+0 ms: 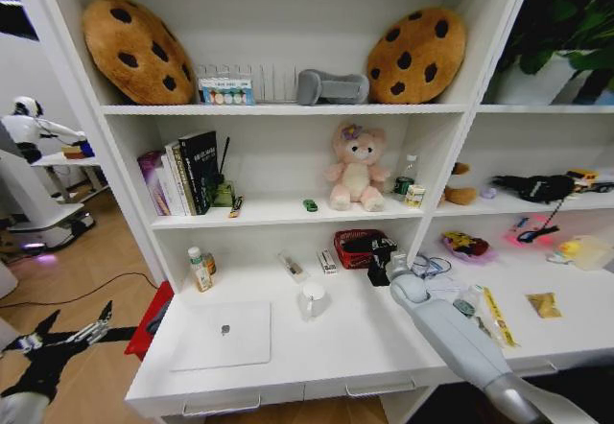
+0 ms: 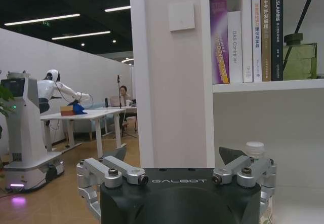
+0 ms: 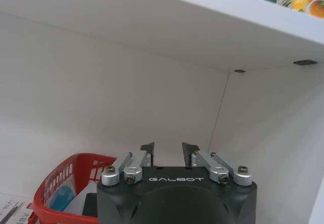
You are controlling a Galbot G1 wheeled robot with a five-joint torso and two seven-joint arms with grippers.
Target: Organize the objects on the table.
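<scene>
Right gripper (image 1: 380, 263) reaches to the desk's (image 1: 345, 347) back, at 3 o'clock of the red basket (image 1: 357, 247), fingers slightly parted, empty. Left gripper (image 1: 96, 331) hangs off the desk's 9 o'clock end, spread wide, empty. Laptop (image 1: 223, 334) lies closed near the front edge.

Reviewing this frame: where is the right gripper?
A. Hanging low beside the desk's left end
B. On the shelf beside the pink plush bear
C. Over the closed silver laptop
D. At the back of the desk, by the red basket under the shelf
D. In the head view the right gripper sits at the back of the desk beside the red basket; the right wrist view shows the basket just ahead, under the shelf.
</scene>
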